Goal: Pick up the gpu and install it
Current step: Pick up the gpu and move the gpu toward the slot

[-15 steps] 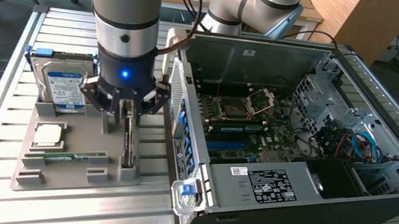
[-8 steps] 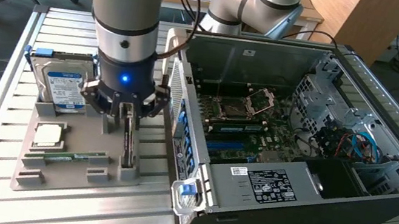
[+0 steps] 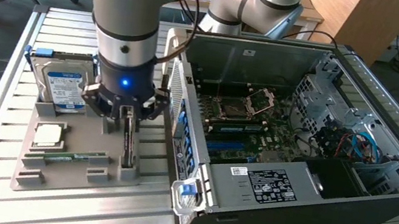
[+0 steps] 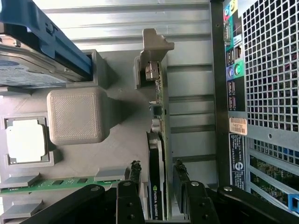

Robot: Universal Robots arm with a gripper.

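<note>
**Entry: pick stage, GPU not yet held**

- **Step in hand:** I judge this to be the approach for the pick. Nothing is lifted and nothing is installed.
- **End effector:** the gripper [image 4: 156, 164] has its jaws partly open, 1 finger on each side of the card. In the wrist view I see a sliver of gap on both sides, so it has hold of nothing. In the exterior view the gripper [image 3: 127, 130] hangs straight over the fixture.
- **Task item:** the gpu [image 4: 155, 196] stands on edge in a slot of the grey printed fixture tray [image 4: 121, 140]. It is on the side nearest the open computer case [image 3: 395, 122] and is seen as a thin dark blade [image 3: 128, 152].
- **Other stock on the tray:** 1 hard drive [image 3: 64, 88], 1 processor [image 3: 48, 134] and 1 green memory stick [image 3: 68, 157], all apart from the jaws.
- **What the grasp calls for:** in my judgement, pads flat on the card's 2 faces, centred, then a straight pull out of the slot without tilt.
- **Hidden or unclear:**
  - The card's lower edge sits inside the slot.
  - I cannot tell how deep the fingertips reach.
  - I cannot make out which slot on the motherboard [image 3: 262, 129] would take the card.
</note>
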